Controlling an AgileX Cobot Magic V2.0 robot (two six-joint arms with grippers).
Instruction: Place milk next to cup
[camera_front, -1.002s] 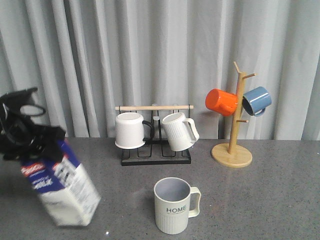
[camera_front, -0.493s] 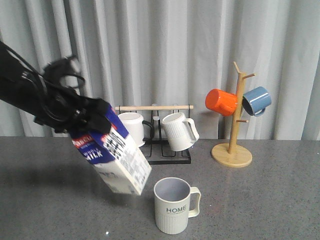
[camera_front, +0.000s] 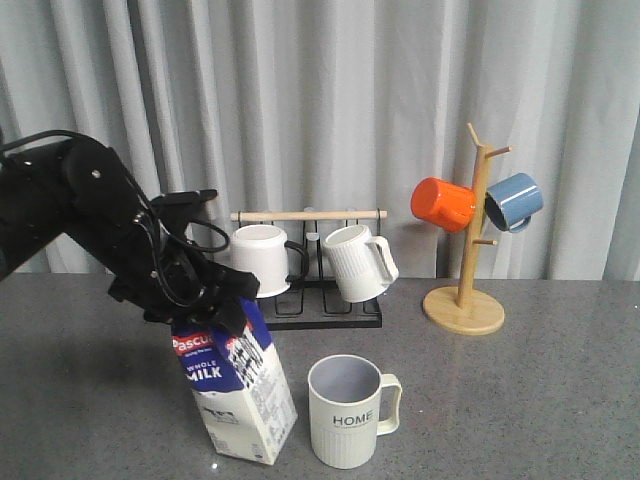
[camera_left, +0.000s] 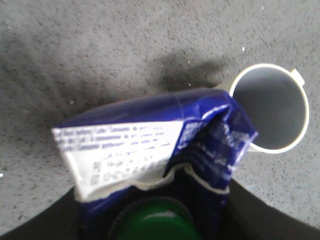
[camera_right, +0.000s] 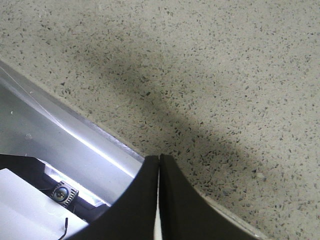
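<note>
We are seeing a matte black left arm (camera_front: 70, 215) of bulky rounded segments, with thin black cables looping along its wrist, and we are noticing the right gripper's two smooth black fingers (camera_right: 145, 200), tapering like curved blades.

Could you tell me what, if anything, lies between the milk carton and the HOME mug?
Nothing: in the front view only a narrow strip of bare grey speckled tabletop separates the blue-and-white milk carton from the cream ribbed HOME mug.

The milk (camera_front: 235, 385) stands tilted just left of the cup (camera_front: 347, 411), before the rack (camera_front: 312, 270).
</note>
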